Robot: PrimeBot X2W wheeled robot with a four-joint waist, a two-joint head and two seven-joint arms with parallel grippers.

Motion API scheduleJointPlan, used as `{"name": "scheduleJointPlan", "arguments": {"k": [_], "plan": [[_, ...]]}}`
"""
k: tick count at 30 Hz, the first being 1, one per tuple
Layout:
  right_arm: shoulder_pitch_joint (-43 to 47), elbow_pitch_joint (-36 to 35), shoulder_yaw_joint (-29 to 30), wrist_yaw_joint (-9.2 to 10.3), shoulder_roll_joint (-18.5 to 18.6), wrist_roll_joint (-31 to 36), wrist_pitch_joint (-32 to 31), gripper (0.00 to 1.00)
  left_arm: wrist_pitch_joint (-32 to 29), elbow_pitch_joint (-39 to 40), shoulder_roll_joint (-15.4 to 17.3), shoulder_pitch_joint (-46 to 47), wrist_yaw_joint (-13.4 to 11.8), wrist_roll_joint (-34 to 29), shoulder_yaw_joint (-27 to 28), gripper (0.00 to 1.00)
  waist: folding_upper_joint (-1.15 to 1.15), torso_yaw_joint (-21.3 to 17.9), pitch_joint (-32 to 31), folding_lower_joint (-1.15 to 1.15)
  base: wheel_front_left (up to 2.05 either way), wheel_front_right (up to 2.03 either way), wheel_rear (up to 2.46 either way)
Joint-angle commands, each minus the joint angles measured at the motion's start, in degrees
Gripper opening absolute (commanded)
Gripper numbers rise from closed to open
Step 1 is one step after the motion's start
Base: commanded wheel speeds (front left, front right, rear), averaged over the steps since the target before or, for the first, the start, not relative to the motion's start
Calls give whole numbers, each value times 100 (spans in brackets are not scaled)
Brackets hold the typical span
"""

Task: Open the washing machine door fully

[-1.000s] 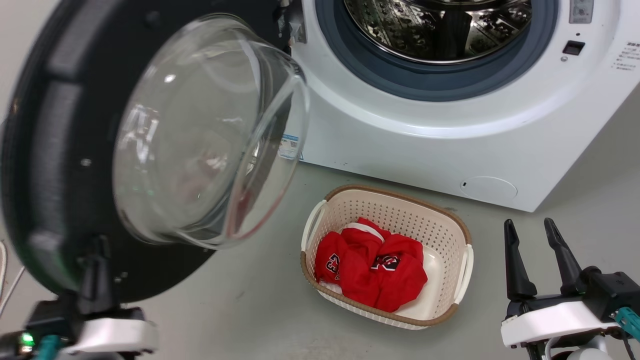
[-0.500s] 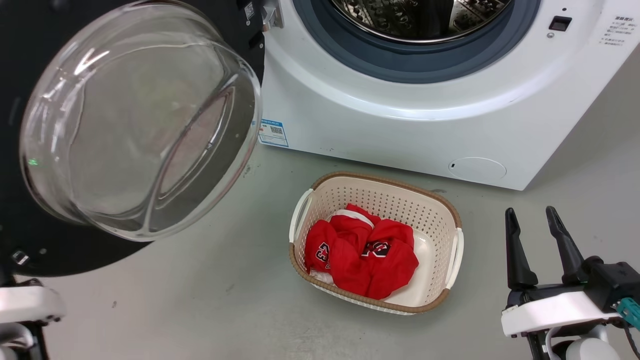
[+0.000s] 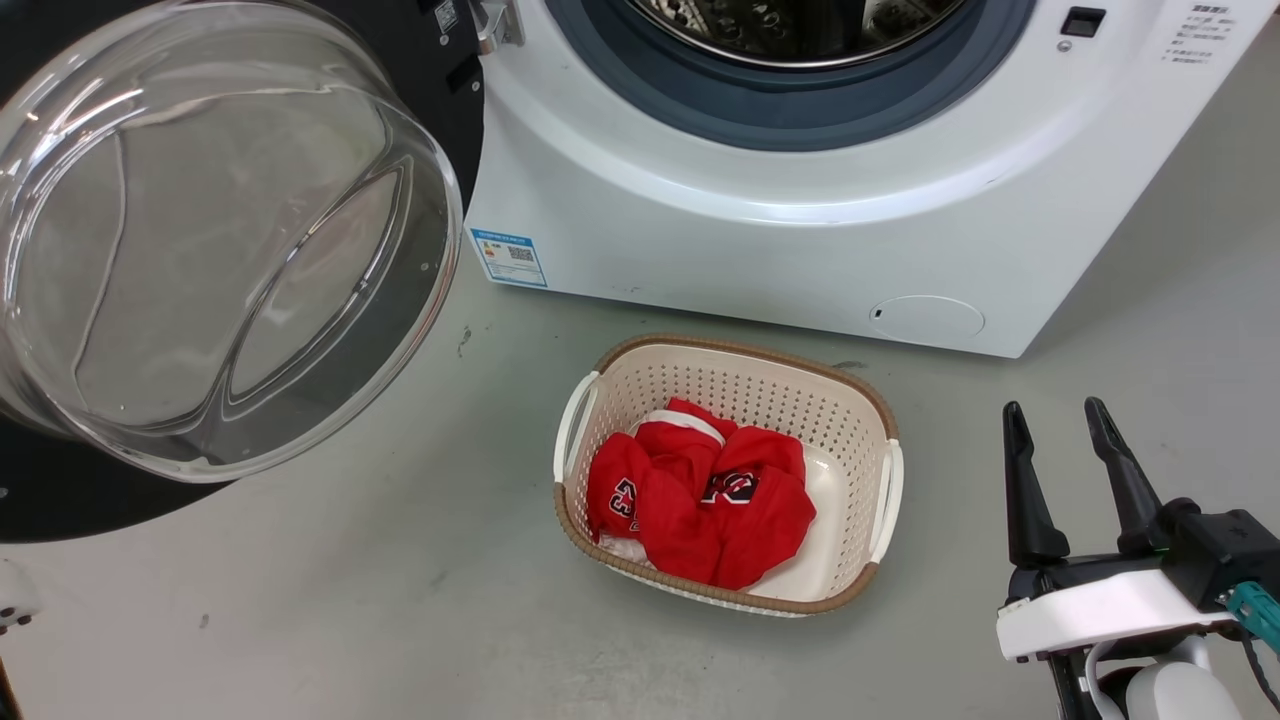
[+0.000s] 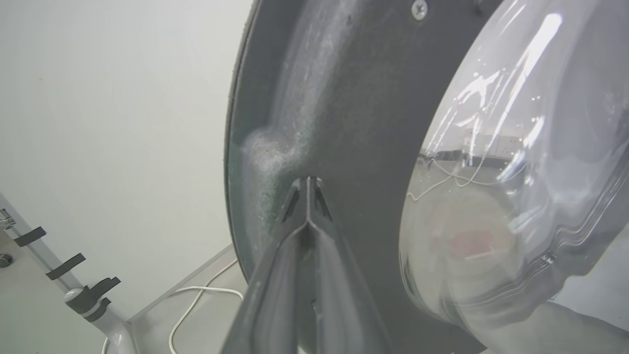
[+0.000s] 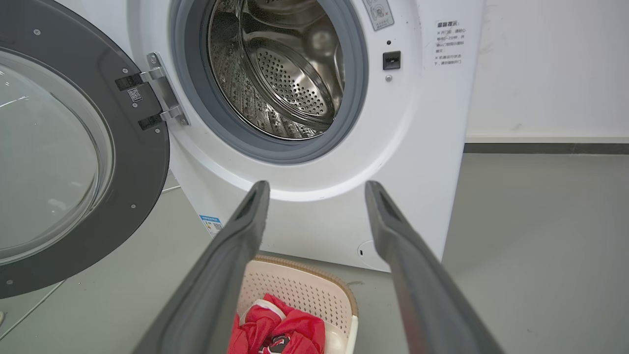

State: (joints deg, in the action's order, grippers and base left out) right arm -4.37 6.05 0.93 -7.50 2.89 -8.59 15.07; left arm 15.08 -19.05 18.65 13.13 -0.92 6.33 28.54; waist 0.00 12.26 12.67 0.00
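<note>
Three views, taken in turn. From the head camera you see the washing machine door [image 3: 200, 240] swung out at the left of the washing machine [image 3: 760, 240]. Its clear glass bowl bulges toward you with the black disc behind it. On the floor [image 3: 400, 600] in front of the machine stands a cream basket [image 3: 885, 430] with a red garment [image 3: 700, 500] bundled inside. Your right gripper [image 3: 1054, 412] sits at the lower right, well apart from door and basket, its two dark fingers spread with nothing between them.

In the left wrist view, your left gripper [image 4: 307, 186] has its fingers pressed together tip to tip, holding nothing. They point at the door's dark inner face beside the glass; you cannot tell whether the tips touch it. A white cable [image 4: 196, 295] lies on the floor below.

In the right wrist view, the right fingers stand wide, framing the machine's front. The door hangs open at the left on its metal hinge [image 5: 164, 93]. The steel drum [image 5: 290, 83] is in plain sight inside the grey rubber ring [image 5: 280, 150].
</note>
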Motion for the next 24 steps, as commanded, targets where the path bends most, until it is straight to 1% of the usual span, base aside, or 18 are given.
{"name": "scheduleJointPlan", "arguments": {"k": [1,4,8,12,13,14,15,16,17,21,22,24], "plan": [[-59,11,8,2,-5,-6,10,100,12,-58,23,53,13,-58,56,0,0,-39,-44,0,0,0,0],[21,35,22,2,-5,-54,10,100,12,-35,-109,-120,36,-101,75,0,0,-77,-152,0,0,0,0],[135,54,47,2,-5,-118,10,100,13,194,-371,-385,90,-107,118,0,0,-101,-337,0,0,0,0],[244,60,73,2,-5,-162,10,100,13,554,-739,-748,188,-71,124,0,0,-102,-529,0,0,0,0],[272,69,68,2,-5,-167,10,100,13,655,-839,-858,199,-73,128,7,0,-107,-582,0,0,0,0],[306,75,64,2,-5,-184,10,100,13,755,-928,-964,236,-66,144,31,0,-113,-628,0,0,0,0],[333,87,54,2,-5,-196,10,100,13,869,-1041,-1062,241,-51,157,49,0,-121,-680,0,0,0,0],[357,91,45,2,-5,-205,10,100,13,964,-1142,-1189,274,-60,144,92,0,-135,-722,0,0,0,0],[364,89,41,2,-5,-211,10,100,13,1082,-1230,-1296,293,-72,113,100,0,-146,-754,0,0,0,0],[436,58,32,2,-5,-187,10,100,13,1369,-1456,-1643,388,-76,-71,100,0,-179,-835,0,0,0,0],[436,58,32,2,-5,-187,10,100,13,1369,-1456,-1643,388,-76,-71,100,0,-179,-835,0,0,0,0],[464,42,17,2,-5,-138,10,100,13,1495,-1513,-1765,412,-59,-239,100,0,-199,-859,0,0,0,0]]}}
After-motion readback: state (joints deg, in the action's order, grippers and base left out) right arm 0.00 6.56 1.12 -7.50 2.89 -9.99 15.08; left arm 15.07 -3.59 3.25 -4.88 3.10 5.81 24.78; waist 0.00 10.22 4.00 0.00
